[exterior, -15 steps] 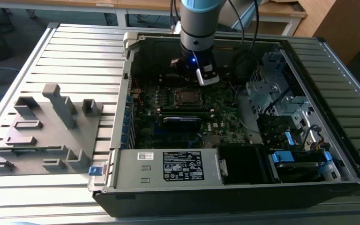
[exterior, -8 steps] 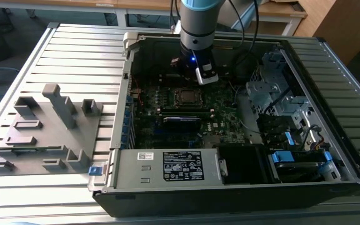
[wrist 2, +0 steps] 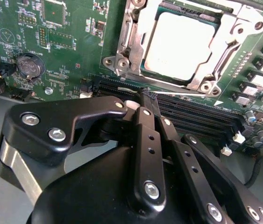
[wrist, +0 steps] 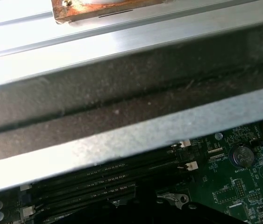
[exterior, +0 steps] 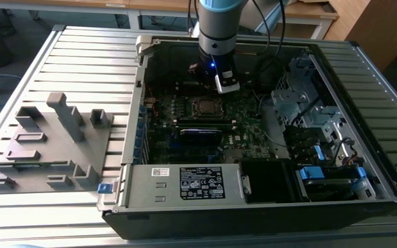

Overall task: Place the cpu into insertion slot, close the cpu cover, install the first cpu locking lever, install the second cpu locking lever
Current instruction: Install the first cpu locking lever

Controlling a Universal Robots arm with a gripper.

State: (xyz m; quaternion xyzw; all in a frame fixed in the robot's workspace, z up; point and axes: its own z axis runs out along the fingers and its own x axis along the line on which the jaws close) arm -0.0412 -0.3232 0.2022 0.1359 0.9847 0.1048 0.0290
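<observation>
— Exterior view first: we see the arm [exterior: 216, 31] reaching down into the open case [exterior: 184, 206] on the slatted desk [exterior: 81, 57], ending just beside the insertion slot [exterior: 194, 106].

— In the second wrist view, the pincer [wrist 2: 147, 97] has its fingers pressed together, gripping nothing, over the memory slots [wrist 2: 192, 109]. The cpu [wrist 2: 180, 44] lies in the socket, with the cpu cover [wrist 2: 136, 28] down around it.

— Whether either locking lever is latched, we cannot make out.

— First wrist view: the case's wall runs close beside those slots. We'd worry about the tips slipping off a thin lever and gouging the board — or the arm knocking that wall.
</observation>
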